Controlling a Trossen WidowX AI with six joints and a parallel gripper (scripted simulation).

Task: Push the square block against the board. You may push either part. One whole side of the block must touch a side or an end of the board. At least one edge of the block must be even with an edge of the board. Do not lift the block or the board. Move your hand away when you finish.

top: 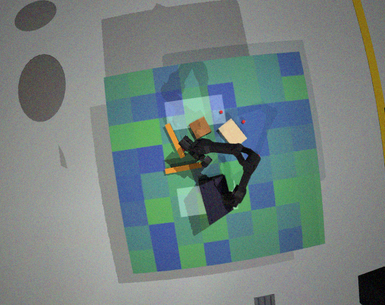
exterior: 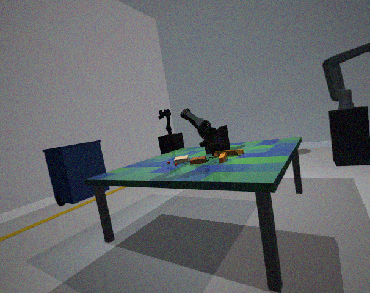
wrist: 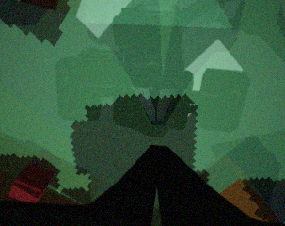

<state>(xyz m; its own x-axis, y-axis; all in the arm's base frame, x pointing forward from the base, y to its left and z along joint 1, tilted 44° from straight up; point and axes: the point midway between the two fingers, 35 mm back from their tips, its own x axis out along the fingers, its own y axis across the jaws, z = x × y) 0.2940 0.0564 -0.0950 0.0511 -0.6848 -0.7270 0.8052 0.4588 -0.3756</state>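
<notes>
The brown square block (top: 199, 127) (exterior: 198, 160) lies flat to the left of the cream board (top: 232, 131) (exterior: 181, 159) in the top view. A narrow gap separates them, and their facing sides are not parallel. My gripper (top: 195, 153) (wrist: 158, 153) is shut and empty. It is over the table below the block in the top view, apart from both parts. The arm's forearm passes just below the board there. In the wrist view the closed fingertips point at bare green table. In the exterior view the fingertips are hard to make out.
Two orange bars (top: 175, 141) (top: 183, 168) lie left of and below my gripper in the top view. Small red cubes (top: 220, 112) (top: 243, 121) lie near the board. Another red cube (wrist: 31, 182) is close to the gripper and the upper bar.
</notes>
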